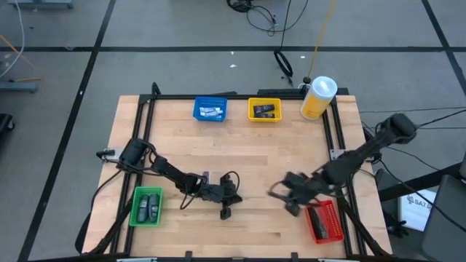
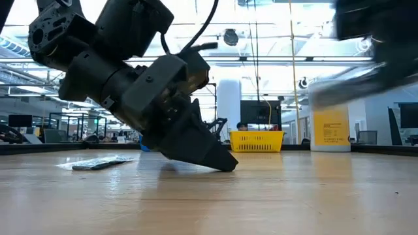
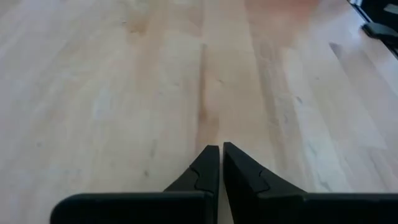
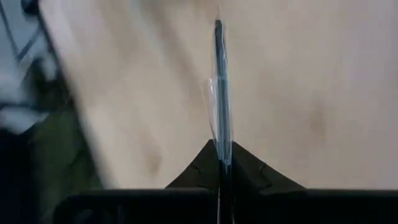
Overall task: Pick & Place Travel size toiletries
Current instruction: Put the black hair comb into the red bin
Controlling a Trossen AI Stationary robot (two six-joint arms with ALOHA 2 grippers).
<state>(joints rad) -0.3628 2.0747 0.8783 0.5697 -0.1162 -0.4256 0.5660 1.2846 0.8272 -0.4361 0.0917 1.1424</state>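
My left gripper (image 1: 226, 211) is low over the table's near middle, shut and holding nothing (image 3: 221, 149); in the low view its tip (image 2: 225, 164) is down at the wood. A flat silver-and-dark sachet (image 2: 98, 163) lies on the table beside that arm. My right gripper (image 1: 277, 192) hovers right of centre, shut on a thin dark sachet (image 4: 219, 93) that shows edge-on. More toiletries lie in the blue bin (image 1: 210, 109), the yellow bin (image 1: 263, 110) and the green bin (image 1: 146, 206). My left gripper has its shut fingertips (image 3: 208, 163) at the tabletop; I cannot tell whether they touch it. My right gripper pinches the thin sachet by one end (image 4: 222, 146) between its two fingers. The sachet sticks out ahead of the fingertips, edge-on and lifted clear of the table.
A red bin (image 1: 324, 222) sits at the near right corner, beside the right arm. The big yellow white-capped bottle (image 1: 317, 98) stands at the far right corner. Black rails (image 1: 145, 124) frame the table. Bare wood lies between the two grippers and toward the far bins.
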